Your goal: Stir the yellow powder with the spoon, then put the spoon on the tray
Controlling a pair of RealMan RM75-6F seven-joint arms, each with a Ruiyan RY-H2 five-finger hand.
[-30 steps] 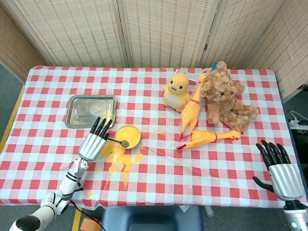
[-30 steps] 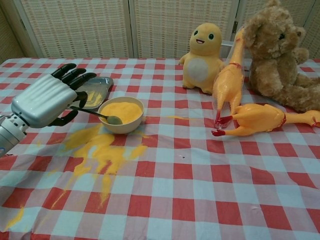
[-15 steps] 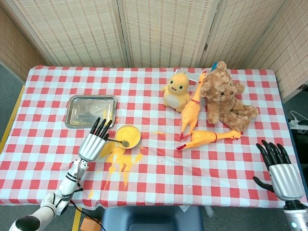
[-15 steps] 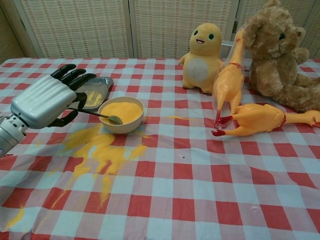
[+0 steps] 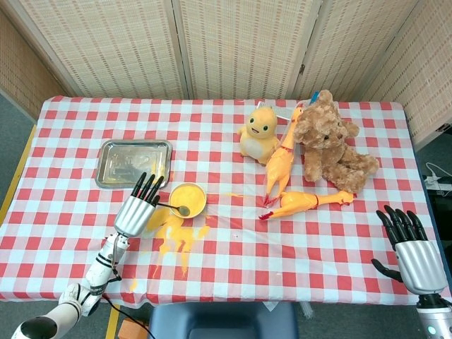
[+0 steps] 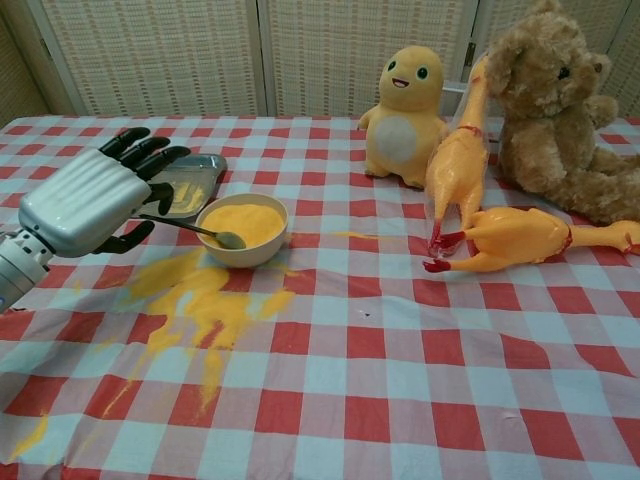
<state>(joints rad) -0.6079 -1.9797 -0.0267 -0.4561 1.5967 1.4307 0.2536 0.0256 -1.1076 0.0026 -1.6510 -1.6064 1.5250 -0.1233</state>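
At the lower left of the head view the left hand (image 5: 134, 210) is open around the spoon's handle, fingers stretched toward the tray (image 5: 133, 163). In the chest view the same hand (image 6: 82, 203) sits at the left edge, thumb under the thin handle, and the spoon (image 6: 196, 229) reaches right so that its head rests on the powder in the bowl (image 6: 241, 229). The bowl, left of centre, is full of yellow powder (image 6: 243, 219). More powder is spilled (image 6: 200, 300) on the checked cloth (image 6: 400, 380) in front of the bowl, with streaks running toward the bottom left corner. The tray lies just behind the hand and bowl, with a dusting of yellow on it.

The right hand (image 5: 412, 250) shows only in the head view, at the lower right corner past the cloth's edge, empty with fingers apart and extended.

In the upper right stand a yellow doll (image 6: 407, 101) and a teddy (image 6: 555, 105). One rubber chicken (image 6: 455, 165) leans upright between them, another (image 6: 525, 240) lies flat in front of the teddy.
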